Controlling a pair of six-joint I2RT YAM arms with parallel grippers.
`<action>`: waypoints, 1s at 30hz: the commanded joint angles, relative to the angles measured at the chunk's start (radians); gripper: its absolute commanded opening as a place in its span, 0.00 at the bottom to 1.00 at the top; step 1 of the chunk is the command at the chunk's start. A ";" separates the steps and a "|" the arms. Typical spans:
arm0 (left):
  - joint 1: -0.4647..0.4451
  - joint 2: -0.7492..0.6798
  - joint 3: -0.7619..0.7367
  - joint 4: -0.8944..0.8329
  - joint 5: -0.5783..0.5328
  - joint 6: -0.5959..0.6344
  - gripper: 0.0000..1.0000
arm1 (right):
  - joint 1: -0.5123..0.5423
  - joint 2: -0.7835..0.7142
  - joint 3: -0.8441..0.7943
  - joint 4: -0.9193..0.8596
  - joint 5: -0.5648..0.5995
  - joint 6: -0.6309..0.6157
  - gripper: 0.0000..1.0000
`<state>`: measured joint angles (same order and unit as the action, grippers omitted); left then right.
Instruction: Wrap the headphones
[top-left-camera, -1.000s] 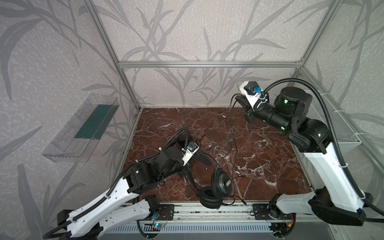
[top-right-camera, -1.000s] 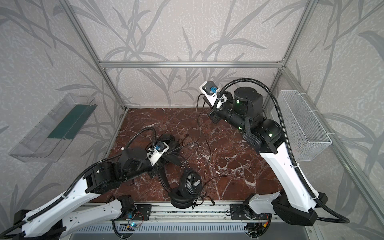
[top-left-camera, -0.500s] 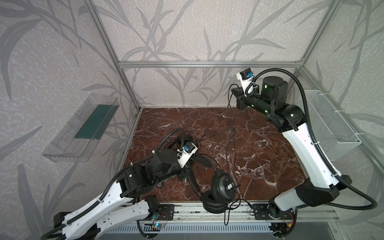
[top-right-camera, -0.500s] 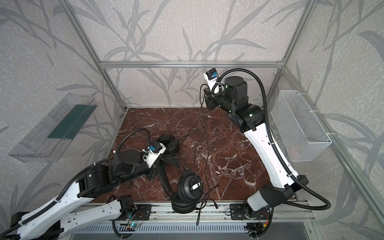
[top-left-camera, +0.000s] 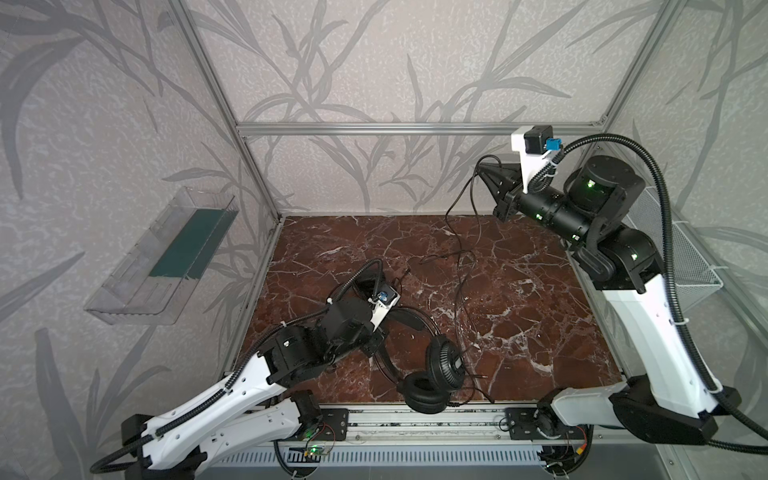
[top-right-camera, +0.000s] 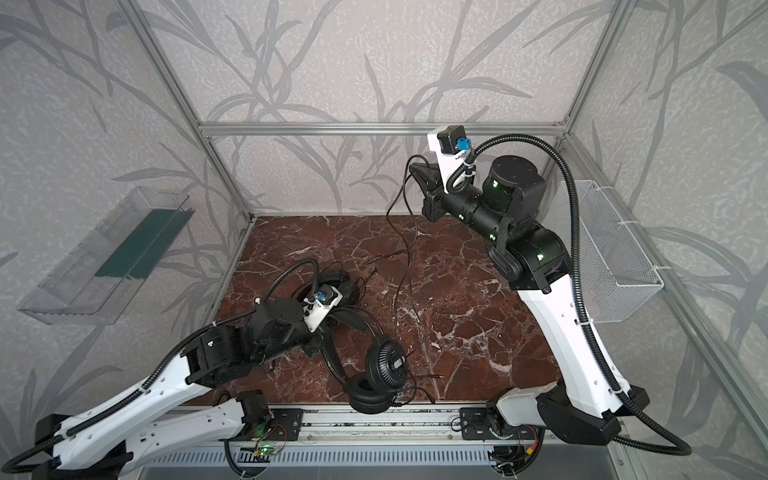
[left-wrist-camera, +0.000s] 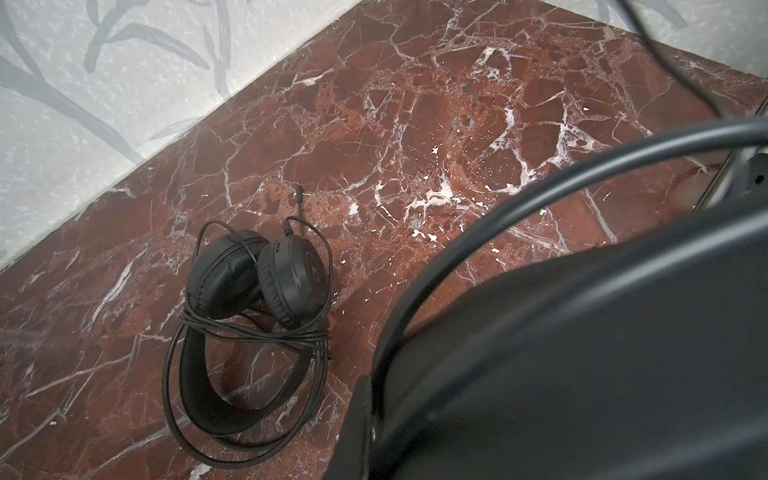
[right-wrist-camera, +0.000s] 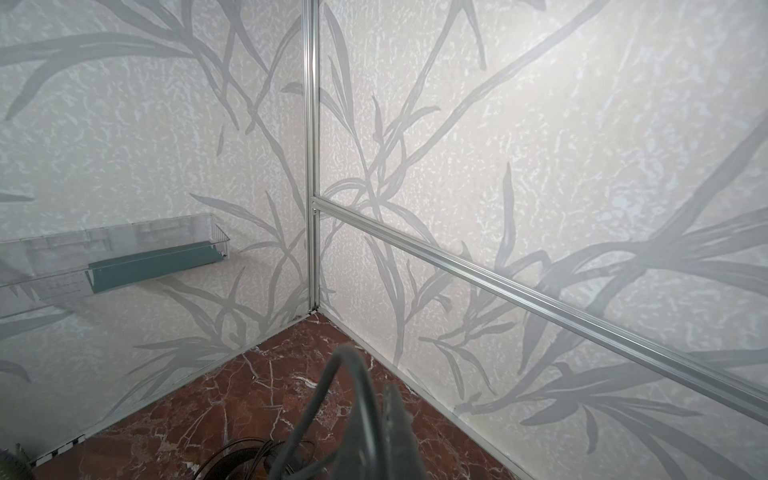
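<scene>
Pinching cable (top-left-camera: 459, 249) high at far right with right tool (top-left-camera: 486, 168); clamping headphones (top-left-camera: 446, 368) by headband, near left, with left tool (top-left-camera: 375, 341).

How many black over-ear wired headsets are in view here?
2. The front headset sits at the red marble tabletop's front edge, centre; the wrapped headset lies further back, partly behind the left arm.
</scene>
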<state>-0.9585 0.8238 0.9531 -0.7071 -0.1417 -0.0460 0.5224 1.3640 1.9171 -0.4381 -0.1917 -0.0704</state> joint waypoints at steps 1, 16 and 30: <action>0.010 -0.058 0.030 0.074 0.047 -0.014 0.00 | -0.031 0.064 -0.111 0.010 0.063 0.034 0.00; 0.015 -0.180 0.038 0.108 0.152 -0.120 0.00 | -0.029 0.257 -0.006 -0.067 0.116 0.030 0.00; 0.014 -0.195 0.133 0.235 0.211 -0.222 0.00 | -0.037 0.391 -0.231 0.027 -0.003 0.154 0.00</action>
<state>-0.9478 0.6323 1.0542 -0.6048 0.0277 -0.2005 0.4854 1.7744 1.6913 -0.4435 -0.1703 0.0448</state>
